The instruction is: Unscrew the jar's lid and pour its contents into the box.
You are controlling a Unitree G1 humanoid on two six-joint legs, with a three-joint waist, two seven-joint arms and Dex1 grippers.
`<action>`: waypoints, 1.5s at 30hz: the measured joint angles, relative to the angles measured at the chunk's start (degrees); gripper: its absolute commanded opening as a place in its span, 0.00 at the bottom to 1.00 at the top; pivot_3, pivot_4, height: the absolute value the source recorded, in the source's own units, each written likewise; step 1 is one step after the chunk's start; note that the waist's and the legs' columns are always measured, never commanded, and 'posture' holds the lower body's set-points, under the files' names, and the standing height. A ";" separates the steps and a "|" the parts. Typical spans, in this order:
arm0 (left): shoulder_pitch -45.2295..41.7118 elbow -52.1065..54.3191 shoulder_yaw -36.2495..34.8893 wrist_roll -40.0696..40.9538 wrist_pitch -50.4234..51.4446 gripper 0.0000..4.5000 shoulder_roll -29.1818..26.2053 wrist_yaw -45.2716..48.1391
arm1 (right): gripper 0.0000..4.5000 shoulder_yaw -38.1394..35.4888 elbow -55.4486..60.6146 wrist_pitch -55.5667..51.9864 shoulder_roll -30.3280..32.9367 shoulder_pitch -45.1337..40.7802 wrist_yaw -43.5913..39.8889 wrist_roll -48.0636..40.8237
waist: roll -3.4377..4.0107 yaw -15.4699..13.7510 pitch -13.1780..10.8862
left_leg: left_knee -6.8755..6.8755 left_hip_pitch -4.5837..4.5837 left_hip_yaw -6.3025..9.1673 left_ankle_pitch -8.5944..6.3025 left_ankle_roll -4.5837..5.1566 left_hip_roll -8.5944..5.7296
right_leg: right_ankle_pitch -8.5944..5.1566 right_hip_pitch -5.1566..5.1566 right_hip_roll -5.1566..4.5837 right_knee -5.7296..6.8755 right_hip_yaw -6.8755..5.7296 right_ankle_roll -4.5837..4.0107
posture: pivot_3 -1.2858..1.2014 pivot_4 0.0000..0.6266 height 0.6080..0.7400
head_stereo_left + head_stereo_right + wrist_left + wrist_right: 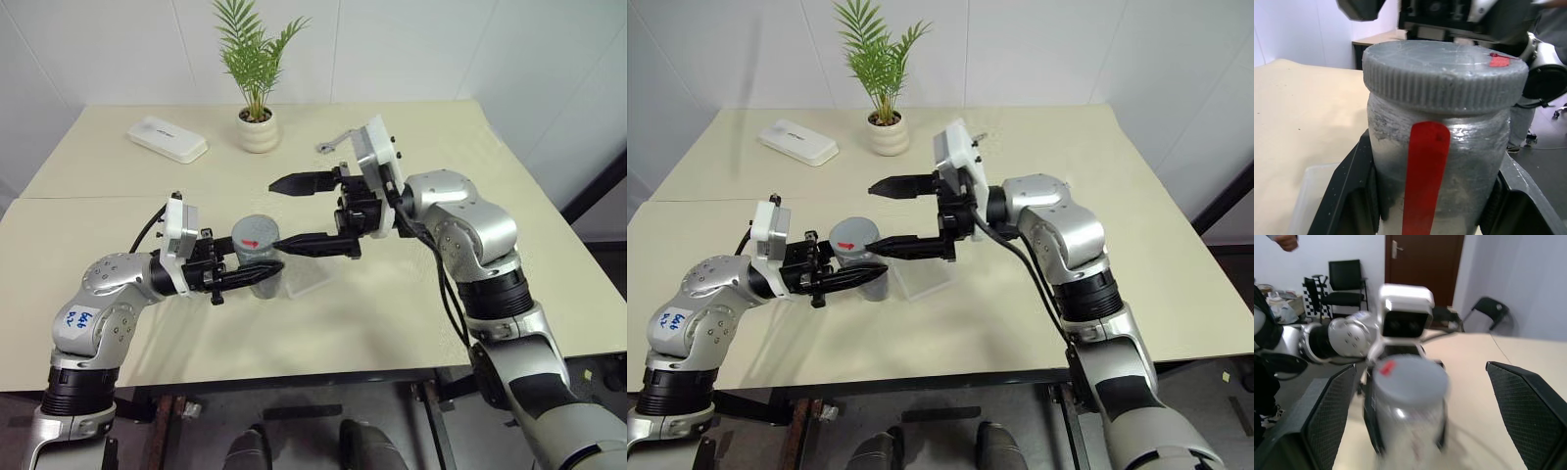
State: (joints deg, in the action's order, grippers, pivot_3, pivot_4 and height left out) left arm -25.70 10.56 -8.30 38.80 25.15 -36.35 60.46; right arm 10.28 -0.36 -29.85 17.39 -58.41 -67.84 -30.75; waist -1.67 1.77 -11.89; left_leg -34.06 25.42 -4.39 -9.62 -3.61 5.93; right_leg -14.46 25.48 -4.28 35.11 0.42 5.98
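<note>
While the left end effector (257, 272) clamps the silvery-grey, red-striped jar (258, 262), the right end effector (291, 212), fingers apart, must close on its grey ribbed screw lid (1444, 73).

Both silver-grey arms had black joint bands, white wrist camera housings, black cables and black ridged fingers (245, 279).

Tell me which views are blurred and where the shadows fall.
Right wrist view: the jar and its lid are smeared by blur, while the chairs behind look sharper. Left wrist view: the red stripe is crisp. Left eye view: soft, even light, with faint shadows under the arms on the table.
</note>
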 measured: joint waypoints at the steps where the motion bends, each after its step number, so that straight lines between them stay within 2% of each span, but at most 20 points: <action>1: -0.12 0.00 0.28 -0.01 0.08 0.43 0.14 -0.13 | 0.99 0.70 0.16 0.00 -0.76 0.00 0.69 0.28 | 0.00 -0.01 0.00 | -0.01 0.00 0.00 0.00 0.00 0.00 | 0.00 0.00 0.00 0.01 0.00 0.00 | 0.52 0.24 1.00; 8: -0.70 -0.08 1.40 -0.05 0.39 0.43 0.77 -0.66 | 0.99 3.06 -3.38 2.43 -3.66 -0.06 4.83 5.61 | 0.00 -0.12 0.00 | -0.03 0.01 0.00 0.00 0.00 0.00 | 0.00 -0.01 0.00 0.01 0.00 0.00 | 0.52 0.24 1.00; 20: -1.69 -1.72 1.01 -0.57 0.43 0.43 0.92 -1.71 | 0.99 3.14 -9.36 8.18 -5.43 -2.11 4.27 7.80 | 0.00 -0.06 0.00 | -0.02 0.01 0.00 0.00 0.00 0.02 | 0.00 0.00 0.03 0.02 0.00 0.00 | 0.52 0.24 1.00; 23: -2.36 -2.08 1.51 -0.90 0.43 0.43 0.92 -1.81 | 0.99 3.14 -10.13 9.15 -3.99 -2.45 3.28 7.55 | 0.00 -0.10 0.00 | -0.02 0.01 0.00 0.00 0.00 0.02 | 0.00 0.00 0.03 0.01 0.00 -0.01 | 0.52 0.24 1.00; 28: -2.41 -4.00 1.11 -1.26 0.43 0.43 0.88 -2.23 | 0.99 1.74 -11.11 12.27 2.37 -1.73 0.53 6.81 | 0.00 -0.15 0.00 | -0.02 0.01 0.00 0.00 0.00 0.01 | 0.00 0.00 0.03 0.00 0.00 -0.01 | 0.52 0.24 1.00; 33: -2.17 -1.88 1.48 -0.81 0.12 0.43 0.71 0.81 | 0.99 -6.23 -18.05 13.47 10.29 0.43 3.14 8.92 | -0.01 -0.31 0.00 | -0.03 0.02 -0.03 -0.02 -0.02 -0.01 | 0.00 -0.03 0.00 -0.10 0.02 0.00 | 0.52 0.24 1.00; 40: -2.18 -1.87 1.61 -0.82 0.12 0.43 0.71 1.16 | 0.99 -8.54 -14.18 9.09 11.36 2.53 0.41 5.27 | 0.01 0.64 -0.01 | 0.00 -0.11 -0.07 -0.03 -0.05 0.15 | -0.04 0.01 0.22 0.11 0.12 -0.06 | 0.52 0.24 1.00; 45: -2.18 -1.87 1.60 -0.89 0.12 0.43 0.71 1.05 | 0.99 -7.91 -6.74 3.99 7.40 2.43 0.69 1.21 | 0.01 0.60 -0.01 | -0.14 -0.12 -0.06 -0.03 -0.05 0.15 | -0.04 0.01 0.20 0.25 0.14 -0.07 | 0.52 0.24 1.00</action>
State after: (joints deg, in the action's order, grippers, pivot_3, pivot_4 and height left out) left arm -27.88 8.70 -6.70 37.91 25.26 -35.64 61.51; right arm 2.38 -7.10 -25.86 24.79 -55.98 -67.15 -29.54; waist -1.66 2.37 -11.91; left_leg -34.20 25.30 -4.45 -9.64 -3.66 6.08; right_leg -14.51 25.49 -4.08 35.37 0.56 5.90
